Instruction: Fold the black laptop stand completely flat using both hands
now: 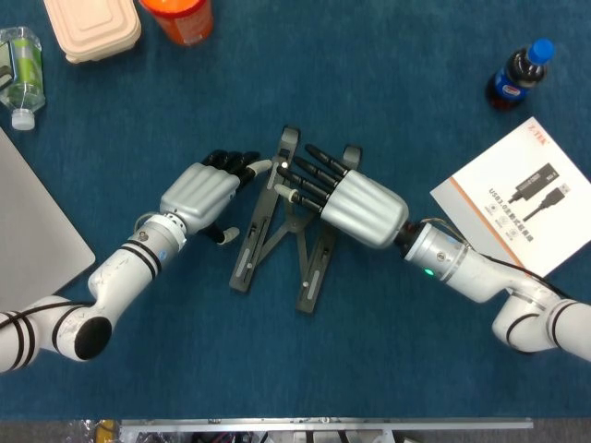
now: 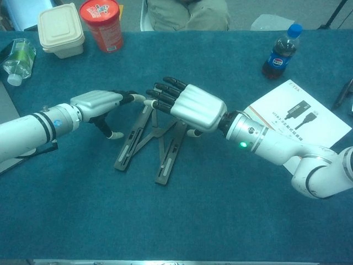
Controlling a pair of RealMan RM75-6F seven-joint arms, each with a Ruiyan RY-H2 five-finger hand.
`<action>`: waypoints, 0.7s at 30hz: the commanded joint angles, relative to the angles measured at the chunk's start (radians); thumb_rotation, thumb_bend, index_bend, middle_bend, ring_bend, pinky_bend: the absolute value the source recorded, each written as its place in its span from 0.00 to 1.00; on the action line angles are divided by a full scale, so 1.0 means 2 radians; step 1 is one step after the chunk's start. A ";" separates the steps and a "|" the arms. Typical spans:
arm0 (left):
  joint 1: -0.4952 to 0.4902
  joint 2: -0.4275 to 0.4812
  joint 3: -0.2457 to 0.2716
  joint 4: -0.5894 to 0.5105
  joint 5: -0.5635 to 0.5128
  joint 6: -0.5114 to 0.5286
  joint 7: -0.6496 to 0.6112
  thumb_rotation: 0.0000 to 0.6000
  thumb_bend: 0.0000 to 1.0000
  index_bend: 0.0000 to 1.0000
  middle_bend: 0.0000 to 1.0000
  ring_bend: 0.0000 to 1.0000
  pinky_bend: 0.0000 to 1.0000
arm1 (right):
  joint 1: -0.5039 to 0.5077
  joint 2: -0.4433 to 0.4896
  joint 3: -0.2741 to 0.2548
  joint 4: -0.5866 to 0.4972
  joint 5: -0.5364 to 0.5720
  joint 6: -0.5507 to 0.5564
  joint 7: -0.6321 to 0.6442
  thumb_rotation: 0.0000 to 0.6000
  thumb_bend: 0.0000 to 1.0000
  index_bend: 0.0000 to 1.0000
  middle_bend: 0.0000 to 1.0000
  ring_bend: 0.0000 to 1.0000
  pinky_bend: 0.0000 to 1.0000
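Lying mid-counter [image 1: 388, 83], half splayed: laptop stand [image 1: 282, 226]. Left robot hand [image 1: 205, 192] beside its left rail, fingers apart, empty. Right robot hand [image 1: 346, 198] spread over its top, grasping nothing. Risk: uneven push skids the stand sideways instead of folding.
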 commanded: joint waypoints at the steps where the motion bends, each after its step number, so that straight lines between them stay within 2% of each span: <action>1: 0.000 -0.002 0.000 0.001 -0.002 0.000 -0.001 1.00 0.27 0.00 0.00 0.00 0.00 | 0.002 -0.004 0.000 0.005 0.000 0.001 0.002 1.00 0.05 0.00 0.00 0.00 0.00; 21: -0.004 -0.001 0.003 -0.013 -0.019 -0.002 0.005 1.00 0.27 0.00 0.00 0.00 0.00 | 0.010 -0.024 0.002 0.040 0.007 0.004 0.013 1.00 0.05 0.00 0.00 0.00 0.00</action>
